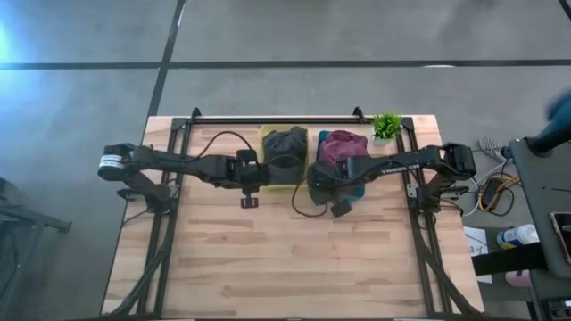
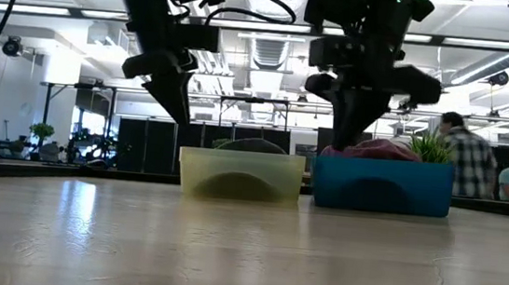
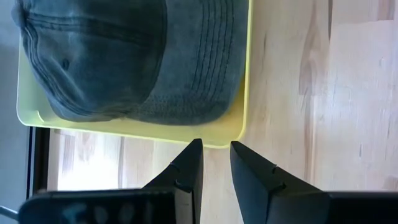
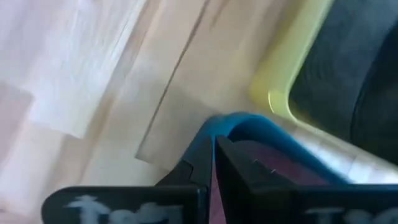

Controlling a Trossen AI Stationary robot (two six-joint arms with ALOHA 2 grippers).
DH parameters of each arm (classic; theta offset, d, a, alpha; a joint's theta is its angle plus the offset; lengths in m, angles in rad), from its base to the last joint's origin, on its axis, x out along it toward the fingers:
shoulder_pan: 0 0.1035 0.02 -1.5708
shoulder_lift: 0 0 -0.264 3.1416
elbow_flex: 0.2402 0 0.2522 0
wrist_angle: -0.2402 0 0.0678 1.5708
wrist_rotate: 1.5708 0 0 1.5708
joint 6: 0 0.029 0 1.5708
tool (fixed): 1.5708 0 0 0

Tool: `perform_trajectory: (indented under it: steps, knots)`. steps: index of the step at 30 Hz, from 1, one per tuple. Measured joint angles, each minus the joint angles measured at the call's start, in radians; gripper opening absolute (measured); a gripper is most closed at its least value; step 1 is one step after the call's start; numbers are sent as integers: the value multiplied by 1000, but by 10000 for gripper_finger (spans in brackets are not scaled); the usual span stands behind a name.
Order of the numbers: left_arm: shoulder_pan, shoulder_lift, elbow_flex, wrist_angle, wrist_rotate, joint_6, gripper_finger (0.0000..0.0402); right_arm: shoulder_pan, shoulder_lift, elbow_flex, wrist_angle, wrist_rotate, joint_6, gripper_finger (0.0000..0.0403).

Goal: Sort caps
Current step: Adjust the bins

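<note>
**A:** Wood table (image 1: 294, 259), two bins at the back edge. We've got an olive-grey cap (image 1: 285, 147) filling the yellow bin (image 1: 264, 134), and a maroon cap (image 1: 341, 145) piled in the teal bin (image 2: 381, 187) right next to it. The bins sit side by side, pretty much touching. From table height the grey cap barely pokes over the yellow rim, while the maroon one humps up well above the teal rim.

**B:** Where are the arms for us?

**A:** Left gripper (image 3: 216, 163) hangs over the bare wood just beside the yellow bin, on its near-left corner side. Fingers nearly together with a slim gap between the tips, nothing in them. In its wrist view we see the cap's stitched brim lying inside the bin.

**B:** And the right one?

**A:** Right gripper (image 4: 214, 155) sits at the near-left corner of the teal bin, over its rim. Fingers pressed together, just a hairline between them, with maroon fabric right behind. We can't tell whether they're pinching cloth or only sitting against it.

**B:** Anything else on the table?

**A:** Little green plant (image 1: 386, 125) at the back, right of the teal bin. People are standing in the room behind.
</note>
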Motion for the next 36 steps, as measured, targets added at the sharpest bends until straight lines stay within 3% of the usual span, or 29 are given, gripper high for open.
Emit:
perform_trajectory:
  steps: [4, 9, 15, 21, 26, 36]
  knots:
    - [0, -2, 0, -4, 0, -2, 76, -2, 0, 32, -27, -40, 172, 30]
    - [0, -2, 0, -4, 0, -4, 76, -2, -1, 27, -24, -97, 270, 94]
    - [0, -2, 0, -50, -1, -9, 75, -4, 16, -22, -26, 2, 321, 155]
    - [0, -2, 0, -94, -5, -32, 76, -4, 39, -32, 9, 3, 423, 170]
    - [0, -2, 0, -99, -5, -32, 76, -5, 60, -41, 37, 3, 380, 150]
    - [0, -2, 0, -121, -6, -112, 75, -51, 67, -41, 32, 1, 151, 25]
